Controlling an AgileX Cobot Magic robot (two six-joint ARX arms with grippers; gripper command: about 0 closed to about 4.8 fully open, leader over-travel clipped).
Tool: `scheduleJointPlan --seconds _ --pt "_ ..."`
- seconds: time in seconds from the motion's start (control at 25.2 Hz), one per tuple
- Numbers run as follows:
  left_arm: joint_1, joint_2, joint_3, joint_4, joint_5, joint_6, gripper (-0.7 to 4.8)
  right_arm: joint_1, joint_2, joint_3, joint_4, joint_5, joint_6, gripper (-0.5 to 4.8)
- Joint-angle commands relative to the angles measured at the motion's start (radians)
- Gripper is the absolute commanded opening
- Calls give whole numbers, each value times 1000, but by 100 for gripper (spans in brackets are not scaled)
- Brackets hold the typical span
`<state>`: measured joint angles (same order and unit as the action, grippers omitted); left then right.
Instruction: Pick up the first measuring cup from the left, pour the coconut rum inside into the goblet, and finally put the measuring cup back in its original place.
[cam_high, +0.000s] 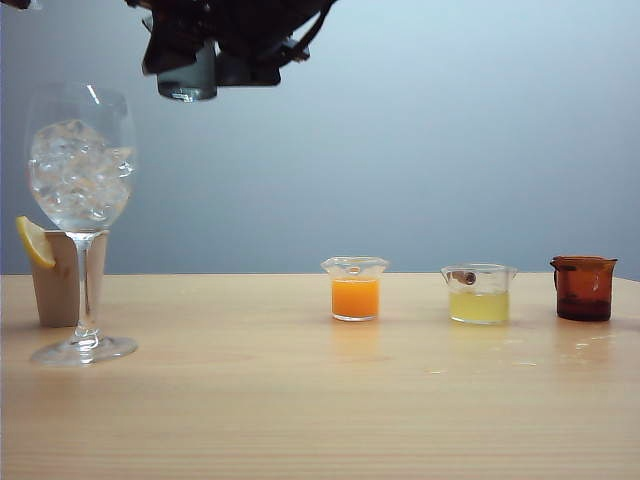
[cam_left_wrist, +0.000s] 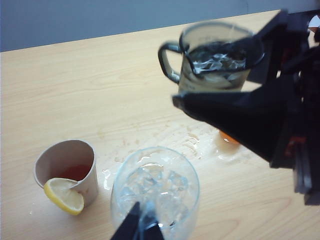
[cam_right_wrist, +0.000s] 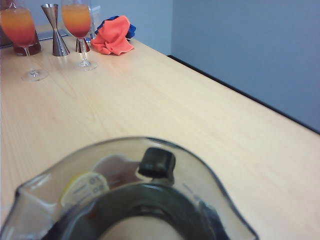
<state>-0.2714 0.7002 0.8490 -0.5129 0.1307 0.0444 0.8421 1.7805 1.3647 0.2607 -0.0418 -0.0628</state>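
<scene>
The first measuring cup (cam_high: 188, 88), smoky grey with a side handle, hangs high in the air, with my right gripper (cam_high: 200, 60) shut on it. It is just right of and above the goblet (cam_high: 80, 160), a tall stemmed glass full of ice at the table's left. From the left wrist view the cup (cam_left_wrist: 200, 75) holds rippling clear coconut rum (cam_left_wrist: 220, 60) and sits between the right gripper's (cam_left_wrist: 235, 75) black fingers, beyond the goblet's mouth (cam_left_wrist: 155, 190). My left gripper (cam_left_wrist: 144, 227) hovers over the goblet, tips together and holding nothing. The cup's rim (cam_right_wrist: 135, 150) fills the right wrist view.
A beige cup with a lemon wedge (cam_high: 62, 280) stands behind the goblet. Right of centre stand cups of orange liquid (cam_high: 355, 290) and pale yellow liquid (cam_high: 479, 295), then an amber cup (cam_high: 583, 288). Wet spots (cam_left_wrist: 185, 142) mark the wood. Far off are two orange drinks (cam_right_wrist: 77, 22), a jigger (cam_right_wrist: 57, 30) and an orange cloth (cam_right_wrist: 112, 35).
</scene>
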Motion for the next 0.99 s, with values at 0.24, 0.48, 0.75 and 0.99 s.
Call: scheduleJointPlan --seconds 0.24,0.48,0.75,0.99 --pt "-1 -2 3 13 5 -3 -3 13 -6 26 10 14 -65 165" --pt "-1 -2 3 13 5 -3 -3 29 23 39 42 47 -66 165" --pt "-1 -2 3 13 4 -3 -3 32 58 88 19 42 -96 165" --pt "-1 -2 3 13 5 -3 -3 37 58 88 6 42 -156 165"
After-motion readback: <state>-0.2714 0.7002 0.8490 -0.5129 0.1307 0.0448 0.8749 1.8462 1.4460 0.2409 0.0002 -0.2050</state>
